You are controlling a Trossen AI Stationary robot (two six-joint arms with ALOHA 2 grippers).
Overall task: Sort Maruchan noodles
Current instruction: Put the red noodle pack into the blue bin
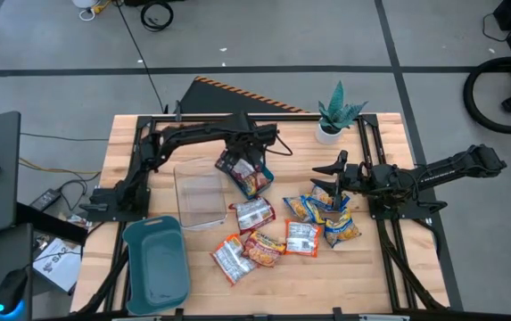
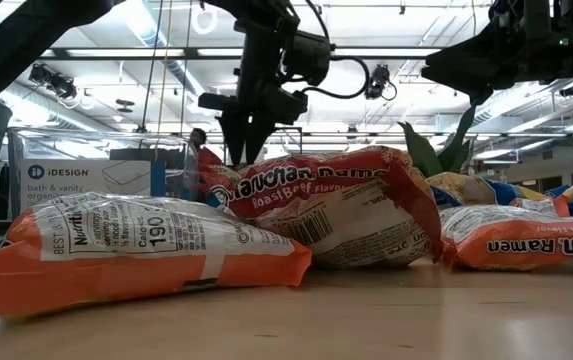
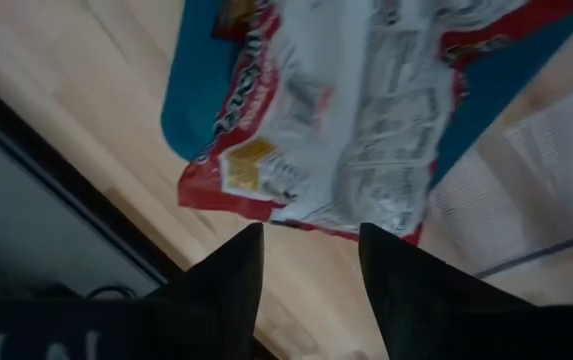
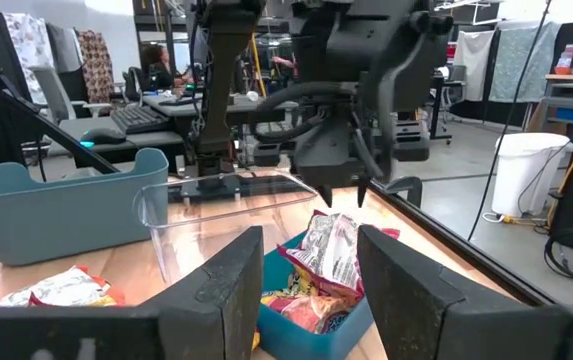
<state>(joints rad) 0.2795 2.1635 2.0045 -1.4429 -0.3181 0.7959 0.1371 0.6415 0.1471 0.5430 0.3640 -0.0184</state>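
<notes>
Hovering with left gripper [image 1: 248, 162] jaws apart over a red-and-white packet [image 1: 244, 171] apparently dropped into the small teal tray [image 1: 262, 178] for sorting, right gripper [image 1: 333, 181] waiting open-jawed above loose packets [image 1: 326, 217] crowding the tabletop [image 1: 371, 276] beside a clear bin [image 1: 200, 198].
</notes>
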